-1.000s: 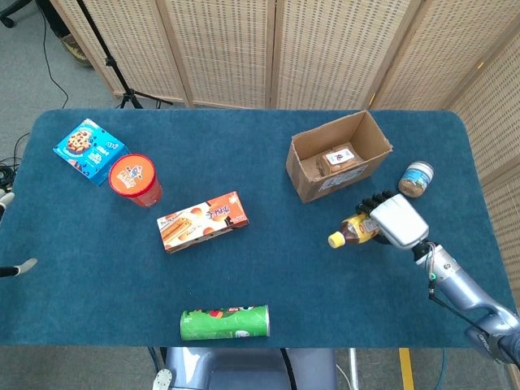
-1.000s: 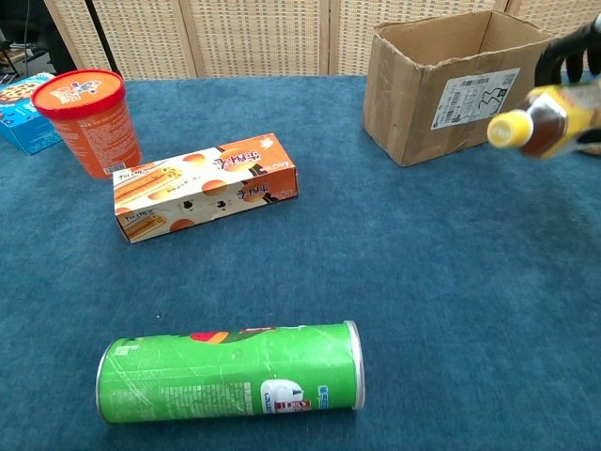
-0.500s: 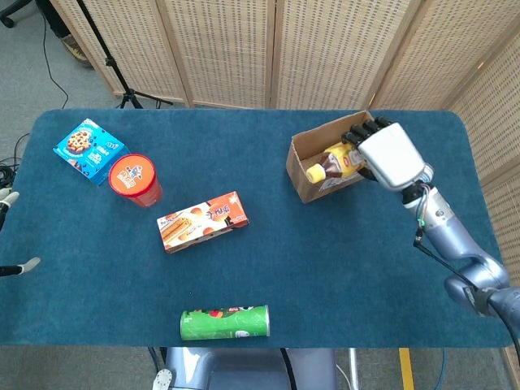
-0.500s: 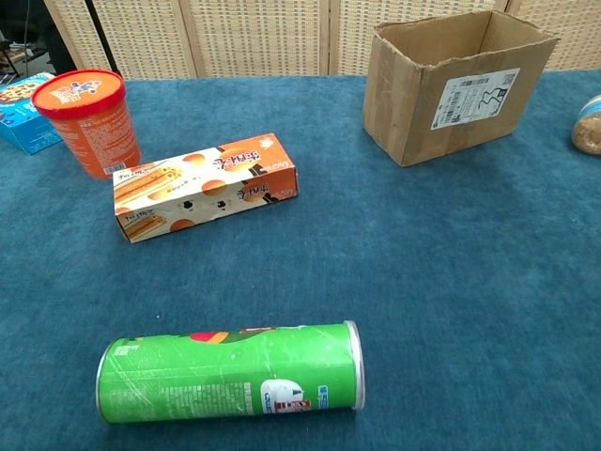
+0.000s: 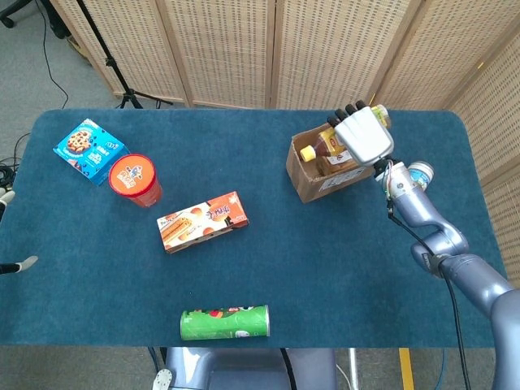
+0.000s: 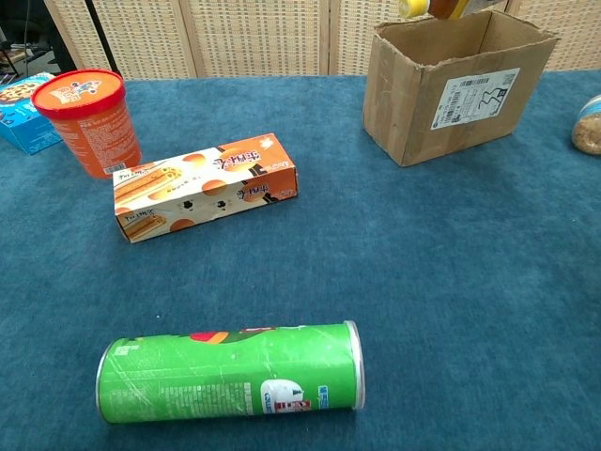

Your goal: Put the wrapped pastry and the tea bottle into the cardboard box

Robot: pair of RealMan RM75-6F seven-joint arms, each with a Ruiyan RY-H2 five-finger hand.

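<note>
The open cardboard box [image 5: 309, 180] [image 6: 451, 85] stands at the back right of the blue table. My right hand [image 5: 363, 136] hovers over its opening and grips the tea bottle [image 5: 325, 147], which lies nearly level with its yellow cap pointing left. In the chest view only the tea bottle's cap end [image 6: 430, 7] shows, just above the box's rim. The wrapped pastry [image 5: 341, 165] lies inside the box, largely hidden under the bottle. Of my left hand [image 5: 18, 266], only pale fingertips show at the far left edge, spread apart with nothing in them.
A small jar [image 5: 419, 175] [image 6: 589, 125] sits just right of the box. Left of it lie a long snack box [image 5: 203, 221], an orange tub [image 5: 135, 179] and a blue cookie box [image 5: 88, 149]. A green chips can [image 5: 224, 322] lies near the front edge.
My right hand has lifted the tea bottle higher from the air in front of the box and carried it back over the box's opening. The left hand has stayed put.
</note>
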